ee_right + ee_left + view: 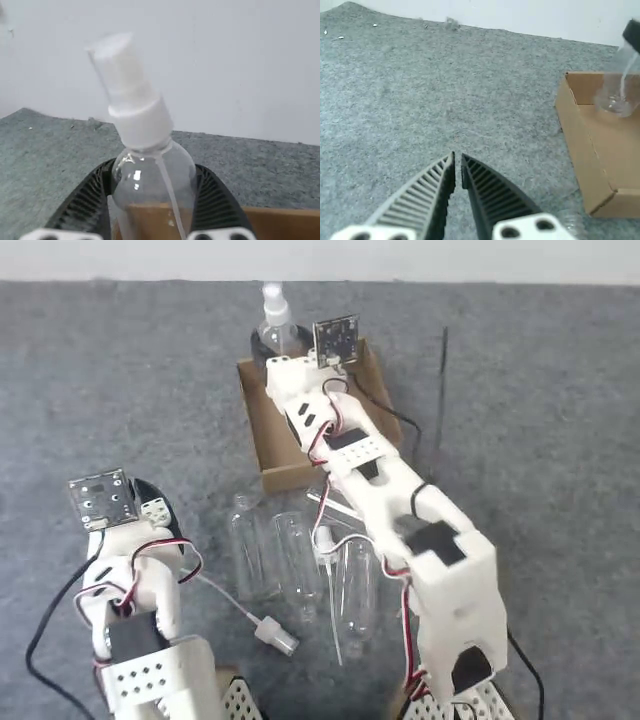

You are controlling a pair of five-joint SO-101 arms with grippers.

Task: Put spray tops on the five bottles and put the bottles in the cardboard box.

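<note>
While the right gripper sits at the far end of the cardboard box, its two black fingers pinch the body of a capped bottle.

- Capped bottle: clear, with a white spray top fitted and a dip tube visible inside. It leans slightly in the right wrist view. It sits at the box's far rim, and its lower part shows in front of the brown wall. Whether its base touches the box floor cannot be told.
- Cardboard box: brown and open-topped, on the grey carpet, with the right arm stretched over it.
- Left gripper: low over bare carpet, well apart from the box. Its ribbed fingers are pressed almost together and hold nothing.
- Loose bottles: three clear bottles lie on their sides on the carpet between the two arms, just in front of the box: one, a second and a third.
- Loose spray top: white, lying on the carpet near the left arm's base, its thin tube trailing towards that arm.
- Second white top: lying among the loose bottles. Whether it is fitted to one cannot be told.
</note>
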